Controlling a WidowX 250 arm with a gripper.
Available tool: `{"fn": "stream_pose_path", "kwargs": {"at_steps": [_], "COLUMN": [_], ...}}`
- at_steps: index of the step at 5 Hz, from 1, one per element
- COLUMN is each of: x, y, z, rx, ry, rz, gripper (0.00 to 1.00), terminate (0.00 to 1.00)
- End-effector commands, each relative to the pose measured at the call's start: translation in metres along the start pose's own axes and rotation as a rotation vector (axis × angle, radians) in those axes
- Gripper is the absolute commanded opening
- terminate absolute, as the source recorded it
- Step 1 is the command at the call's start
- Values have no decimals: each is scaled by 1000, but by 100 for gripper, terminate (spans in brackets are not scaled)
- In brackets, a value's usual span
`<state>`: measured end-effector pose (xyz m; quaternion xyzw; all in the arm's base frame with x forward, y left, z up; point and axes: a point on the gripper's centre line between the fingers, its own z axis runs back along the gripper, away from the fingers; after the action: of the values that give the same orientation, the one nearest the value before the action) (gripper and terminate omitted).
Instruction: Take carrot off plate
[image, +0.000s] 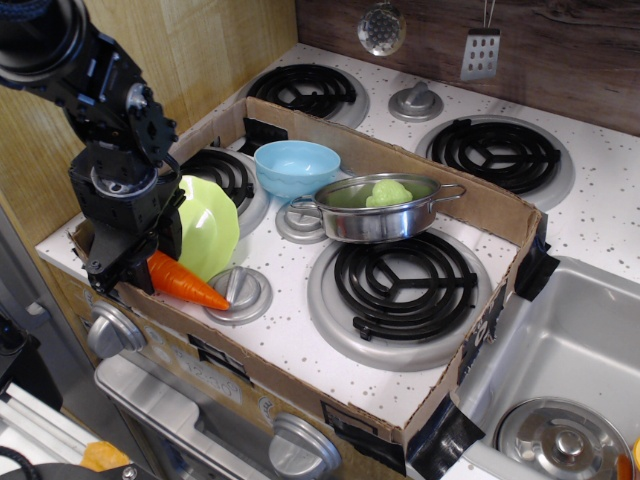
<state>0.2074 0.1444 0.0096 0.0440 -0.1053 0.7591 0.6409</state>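
The bright-orange carrot is held at its thick end by my gripper, tip pointing right and slightly down toward a burner knob. The carrot hangs just above the stovetop at the front left, beside the front cardboard wall. The lime-green plate stands tilted up on edge right behind the carrot, leaning against my gripper. The carrot's stem end is hidden between my fingers. My gripper is shut on the carrot.
A light blue bowl sits behind the plate. A steel pan holds a pale green lumpy piece. A cardboard wall rings the stovetop. A silver knob lies under the carrot's tip. The sink is at right.
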Motion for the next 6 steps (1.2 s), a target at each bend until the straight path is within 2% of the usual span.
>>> {"fn": "stream_pose_path", "kwargs": {"at_steps": [1,2,3,4,5,6], "x": [-3,-19,-56,-89,-115,-139], "y": [-9,-11,-8,-6,1,10], "z": [53,68,51,36,29,32], "rx": [34,47,-25,-50,-52,-28], "ry": [-49,-49,-38,1,34,56], "rz": [97,107,109,62,90,137], "gripper": [0,0,0,0,0,0], "terminate": [0,0,0,0,0,0]}}
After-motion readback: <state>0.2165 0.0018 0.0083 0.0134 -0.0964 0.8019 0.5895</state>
